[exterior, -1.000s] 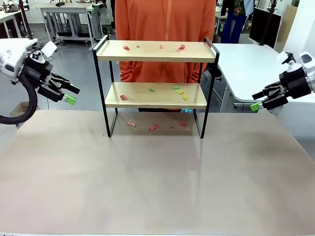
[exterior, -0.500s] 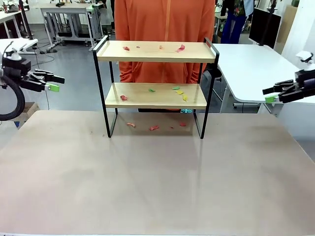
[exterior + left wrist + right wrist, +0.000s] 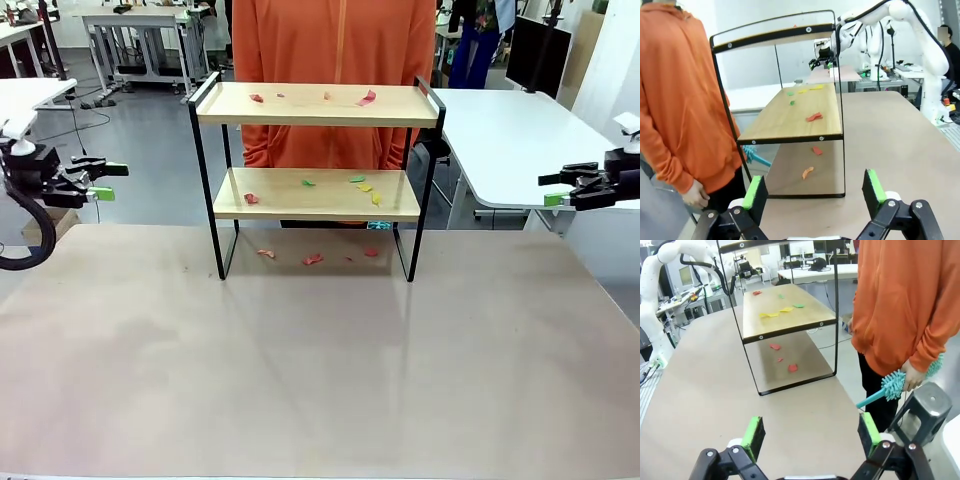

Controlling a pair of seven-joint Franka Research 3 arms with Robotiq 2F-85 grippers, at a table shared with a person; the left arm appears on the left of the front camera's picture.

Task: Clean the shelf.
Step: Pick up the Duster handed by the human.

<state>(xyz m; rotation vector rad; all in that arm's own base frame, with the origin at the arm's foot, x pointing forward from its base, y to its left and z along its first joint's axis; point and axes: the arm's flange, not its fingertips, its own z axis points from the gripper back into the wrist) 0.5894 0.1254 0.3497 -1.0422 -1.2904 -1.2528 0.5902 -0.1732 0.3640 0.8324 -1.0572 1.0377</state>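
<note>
The shelf [image 3: 300, 110] stands at the middle of the desk's [image 3: 320, 380] far edge. By the look of it, no cleaning is done yet. Red scraps [image 3: 367, 98] lie on its top board, red, green and yellow bits [image 3: 365, 186] on the lower board, and more red pieces [image 3: 313, 259] on the desk under it.

The left pincer [image 3: 108, 181] hangs off the desk's left edge and the right pincer [image 3: 551, 190] off its right edge. Both are released, empty and well apart from the shelf.

The person [image 3: 335, 40] stands just behind the shelf, with a teal brush [image 3: 895, 384] in one hand [image 3: 912, 377]. I judge that all of the work is left: both boards need clearing.
</note>
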